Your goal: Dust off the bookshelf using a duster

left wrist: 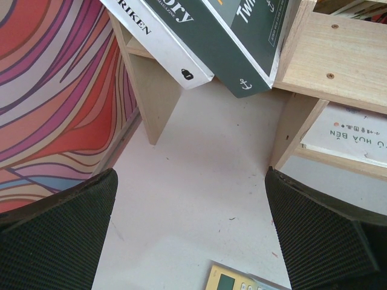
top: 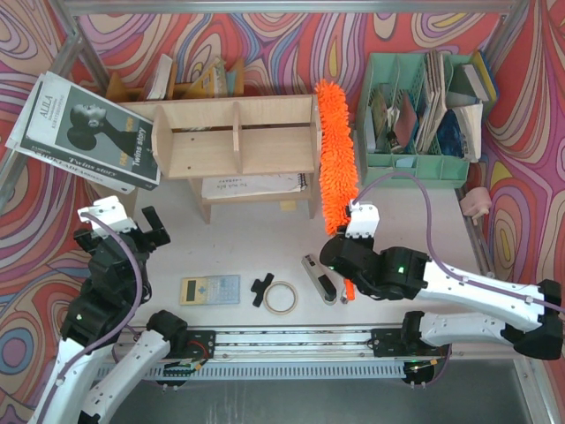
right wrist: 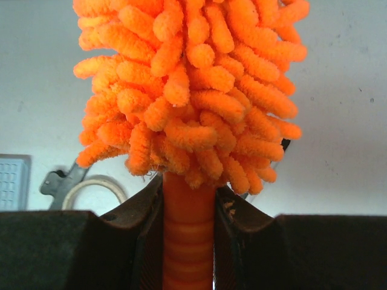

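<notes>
Orange duster (top: 335, 150): handle clamped by right fingers (right wrist: 142, 235), head positioned beside bookshelf (top: 265, 113) right end. Left fingers (left wrist: 54, 235): spread wide, empty.

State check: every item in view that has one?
Bookshelf: upright, upper compartments look empty.
Duster: held by handle, head beside bookshelf's right end.
Right gripper: shut on duster handle.
Left gripper: open, empty.
Book: tilted, propped on bookshelf's left end.
Tape roll: lying flat.
Calculator: flat, face up.
</notes>
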